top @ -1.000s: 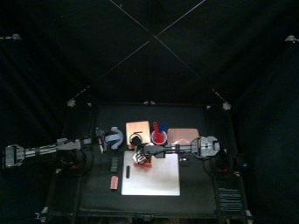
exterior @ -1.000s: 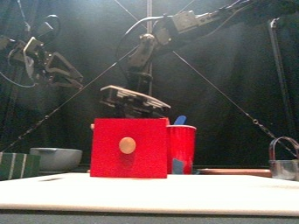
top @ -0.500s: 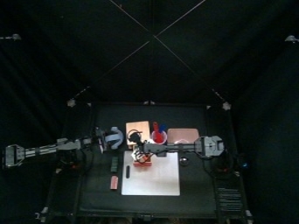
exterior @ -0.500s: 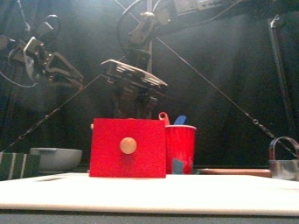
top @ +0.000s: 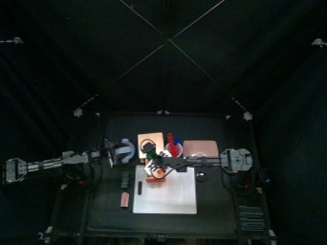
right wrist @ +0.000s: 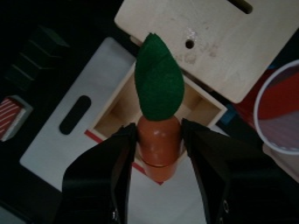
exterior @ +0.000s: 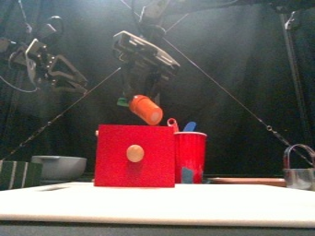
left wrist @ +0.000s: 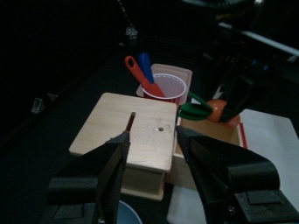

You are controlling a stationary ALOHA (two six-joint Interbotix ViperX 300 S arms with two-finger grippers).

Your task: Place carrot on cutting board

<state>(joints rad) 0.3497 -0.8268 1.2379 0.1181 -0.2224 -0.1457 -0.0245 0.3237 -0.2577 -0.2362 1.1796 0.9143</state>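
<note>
the right gripper (right wrist: 160, 166) has its two black jaws closed tight on the carrot (right wrist: 160, 144), which has an orange body and a green leafy top that points away from the jaws. the orange end is partly hidden between the jaws. in the front view the carrot (exterior: 146, 110) hangs in the air under the right gripper (exterior: 144, 69), above the red box (exterior: 135, 156), and touches nothing else. the white cutting board (right wrist: 73, 131) lies below the carrot, next to a wooden box (right wrist: 222, 39), and part of it is hidden behind the jaws. from the top the carrot is too small to make out. the left gripper (left wrist: 152, 144) has its jaws wide open and holds nothing; it hovers to the left of the wooden box (left wrist: 128, 131), near a red cup (left wrist: 163, 87) with utensils in it. the table (top: 102, 206) is black, with black curtains all round.
</note>
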